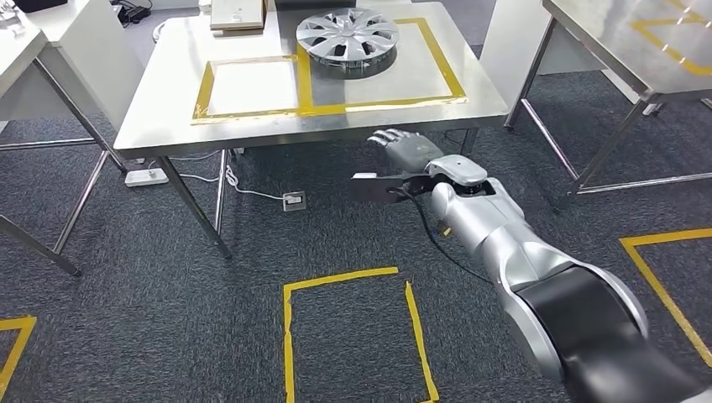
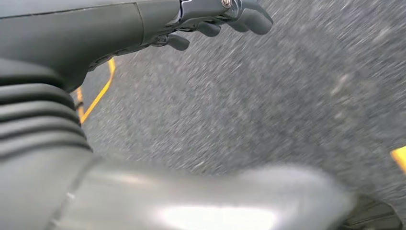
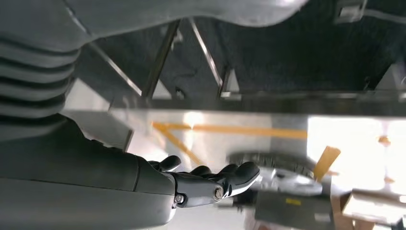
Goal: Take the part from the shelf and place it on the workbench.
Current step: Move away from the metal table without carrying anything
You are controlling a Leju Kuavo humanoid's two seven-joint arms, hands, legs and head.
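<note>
The part, a silver wheel cover (image 1: 347, 38), lay flat on the steel workbench (image 1: 168, 101), inside the larger yellow-taped square (image 1: 445, 63), well ahead of the right hand (image 1: 405, 149) and apart from it. That hand hung just off the bench's near edge, above the tabletop's level, fingers extended and spread, holding nothing. The left hand (image 2: 215, 19) hung over grey carpet (image 2: 268, 105), its fingers loosely curled, gripping nothing. Yellow floor tape (image 1: 348, 277) marked a box behind the right hand.
</note>
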